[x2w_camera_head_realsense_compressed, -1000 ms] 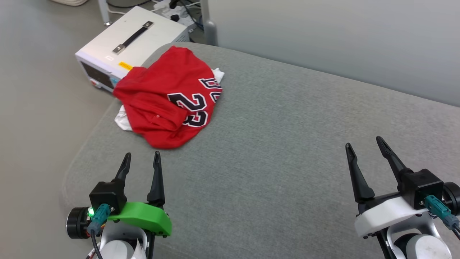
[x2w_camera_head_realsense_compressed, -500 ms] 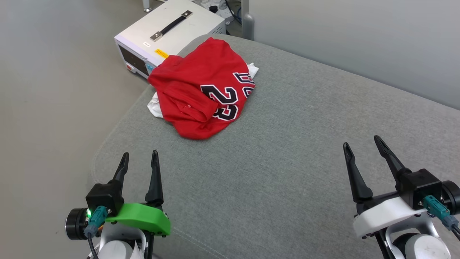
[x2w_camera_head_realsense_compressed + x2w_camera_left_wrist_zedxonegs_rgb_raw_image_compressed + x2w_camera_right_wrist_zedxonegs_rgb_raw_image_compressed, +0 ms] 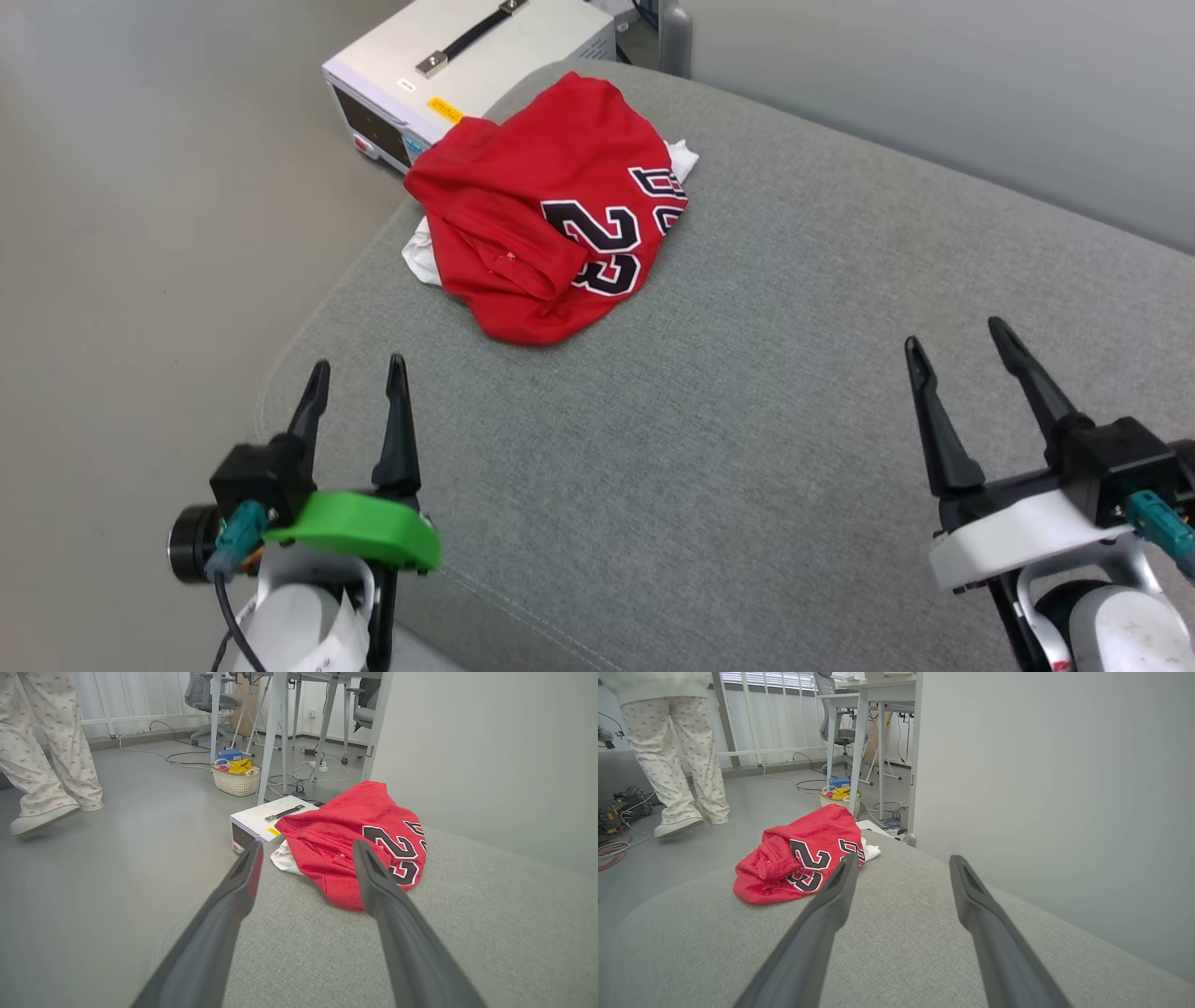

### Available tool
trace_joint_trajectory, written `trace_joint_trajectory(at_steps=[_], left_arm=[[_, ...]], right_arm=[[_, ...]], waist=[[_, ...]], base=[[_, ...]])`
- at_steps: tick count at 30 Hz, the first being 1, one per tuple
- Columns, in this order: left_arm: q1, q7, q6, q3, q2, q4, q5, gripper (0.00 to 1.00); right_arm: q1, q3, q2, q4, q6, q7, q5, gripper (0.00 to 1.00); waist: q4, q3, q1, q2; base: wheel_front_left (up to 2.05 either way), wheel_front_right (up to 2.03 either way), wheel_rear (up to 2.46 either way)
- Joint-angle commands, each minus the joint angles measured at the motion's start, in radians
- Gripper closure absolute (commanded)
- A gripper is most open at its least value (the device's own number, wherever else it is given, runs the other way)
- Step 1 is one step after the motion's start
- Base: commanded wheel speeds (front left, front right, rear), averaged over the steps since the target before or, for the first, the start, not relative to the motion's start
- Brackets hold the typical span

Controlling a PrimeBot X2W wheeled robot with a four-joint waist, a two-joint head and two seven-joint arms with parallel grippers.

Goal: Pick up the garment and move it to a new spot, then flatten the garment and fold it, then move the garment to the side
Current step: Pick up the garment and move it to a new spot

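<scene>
Garment (image 3: pixel 551 215), crumpled at the far left of the cushion (image 3: pixel 747 420), lies ahead of your left claw (image 3: pixel 358 363); right claw (image 3: pixel 954 333) farther; both spread, empty.

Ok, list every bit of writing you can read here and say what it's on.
"23": black, white-edged digits on the red shirt.
Letters above that number on the shirt: partly lost in a fold, not readable.
On the yellow sticker of the white box: too small to read.
On the red display at the box front: too blurred to read.
</scene>
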Motion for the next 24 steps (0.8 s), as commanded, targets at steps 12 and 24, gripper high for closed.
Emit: trace_joint_trajectory(at_steps=[12, 24], left_arm=[[-0.472, 0.134, -0.070, 0.042, 0.104, 0.226, -0.109, 0.00], [-0.799, 0.571, -0.101, 0.033, 0.259, 0.487, -0.226, 0.00]], right_arm=[[-0.126, -0.035, -0.069, -0.107, -0.001, 0.038, 0.011, 0.00], [-0.211, -0.063, -0.076, -0.126, -0.001, 0.023, 0.027, 0.00]], waist=[[-0.153, 0.232, 0.0000, 0.0000], [-0.283, 0.401, 0.0000, 0.0000]], base=[[0.00, 0.00, 0.00], [0.00, 0.00, 0.00]])
